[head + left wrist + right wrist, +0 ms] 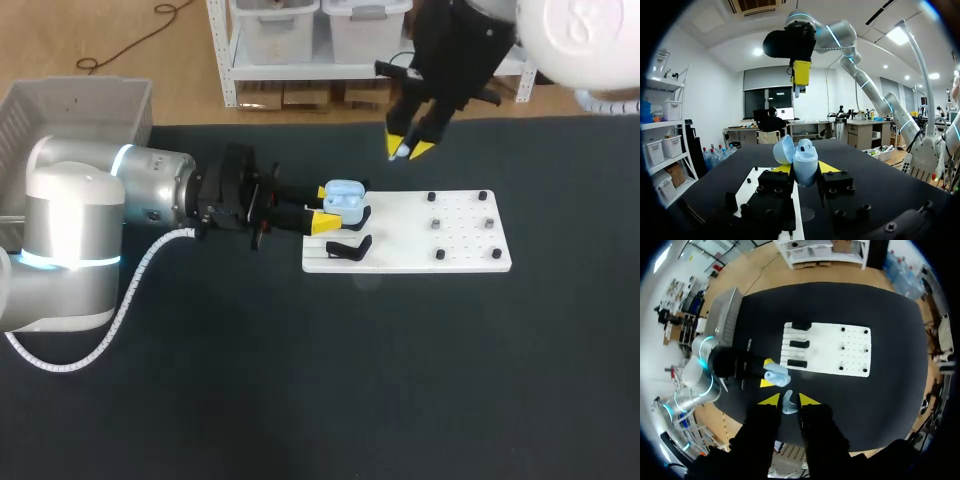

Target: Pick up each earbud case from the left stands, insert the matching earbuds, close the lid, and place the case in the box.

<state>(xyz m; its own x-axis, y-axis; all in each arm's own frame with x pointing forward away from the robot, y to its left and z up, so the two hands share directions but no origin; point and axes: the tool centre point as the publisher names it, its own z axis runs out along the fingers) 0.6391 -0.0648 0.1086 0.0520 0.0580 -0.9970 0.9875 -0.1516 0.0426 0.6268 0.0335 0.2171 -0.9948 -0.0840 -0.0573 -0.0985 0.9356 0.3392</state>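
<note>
- The left gripper [330, 208] is clamped on a light-blue rounded plastic earbud case [343, 196], with one yellow fingertip pressed on each side of its body.
- The case's lid stands open and is tipped back, as the left wrist view shows.
- The case sits over the left edge of a flat white plastic board [420, 245], just beside the black stands [348, 250]. Whether it touches one of them I cannot tell.
- The right gripper [409, 150] hangs over the dark surface [300, 380] just behind the board. Its fingers are closed on a small pale-blue earbud [787, 405] held between the yellow tips.
- From the left wrist view, that earbud is high above the open case and beyond it, well apart from it.
- Small black pegs [436, 224] dot the right part of the board.
- A grey plastic box [70, 105] sits at the surface's far left corner, well apart from the board.
</note>
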